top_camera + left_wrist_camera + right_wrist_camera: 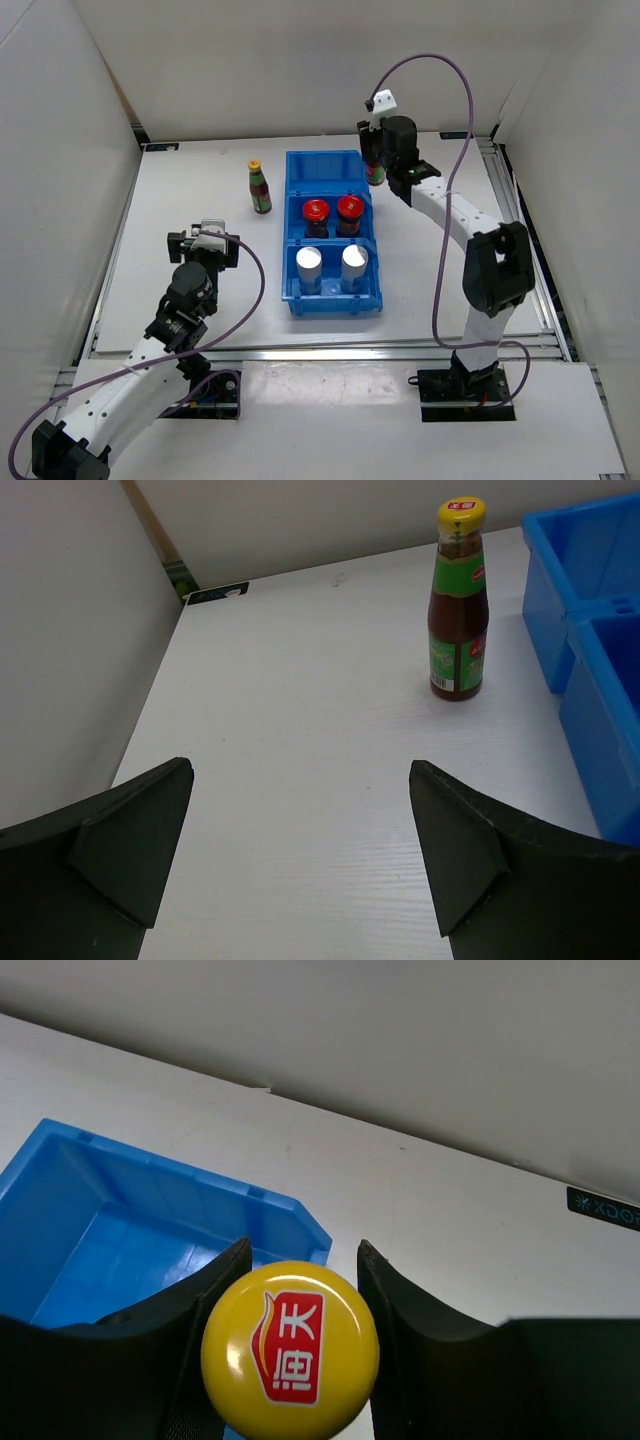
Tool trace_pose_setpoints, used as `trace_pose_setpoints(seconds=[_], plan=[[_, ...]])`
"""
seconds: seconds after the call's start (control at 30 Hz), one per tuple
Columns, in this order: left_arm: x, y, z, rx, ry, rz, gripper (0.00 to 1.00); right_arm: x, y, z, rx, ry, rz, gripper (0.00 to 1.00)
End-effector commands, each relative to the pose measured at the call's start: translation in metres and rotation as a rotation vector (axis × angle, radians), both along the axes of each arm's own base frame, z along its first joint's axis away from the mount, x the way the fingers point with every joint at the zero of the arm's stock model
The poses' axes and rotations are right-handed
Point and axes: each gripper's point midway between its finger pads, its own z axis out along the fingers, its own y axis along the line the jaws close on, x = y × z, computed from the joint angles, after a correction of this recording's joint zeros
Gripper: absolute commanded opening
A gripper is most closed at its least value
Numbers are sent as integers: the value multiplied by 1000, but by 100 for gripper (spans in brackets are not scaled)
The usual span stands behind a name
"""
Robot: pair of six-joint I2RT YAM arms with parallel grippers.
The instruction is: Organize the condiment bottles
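A slim dark bottle with a yellow cap (260, 188) stands upright on the table left of the blue bin (332, 300); it also shows in the left wrist view (459, 600). My right gripper (376, 158) is shut on the second yellow-capped bottle (290, 1350), upright at the right rim of the bin's empty far compartment (120, 1235). Two red-lidded jars (332, 211) sit in the middle compartment. Two white silver-topped cylinders (331, 260) sit in the near one. My left gripper (203, 243) is open and empty over the table, short of the standing bottle.
White walls close the table on the left, back and right. The bin's blue wall (590, 610) lies just right of the standing bottle. A black label (603, 1210) is on the table near the back wall.
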Motion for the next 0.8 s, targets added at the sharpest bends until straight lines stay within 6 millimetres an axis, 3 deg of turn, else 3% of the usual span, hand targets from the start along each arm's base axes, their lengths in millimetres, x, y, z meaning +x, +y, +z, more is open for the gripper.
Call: trace_pose_setpoints(seconds=[0.0, 0.17, 0.57, 0.77], plan=[[0, 1, 2, -26, -18, 8, 100, 23, 12, 64, 96, -195, 13, 0], [0, 1, 2, -26, -18, 8, 100, 33, 26, 47, 140, -165, 44, 0], [1, -1, 2, -26, -18, -1, 100, 58, 54, 40, 200, -162, 88, 0], [3, -2, -1, -22, -10, -1, 100, 63, 68, 25, 204, -141, 115, 0]])
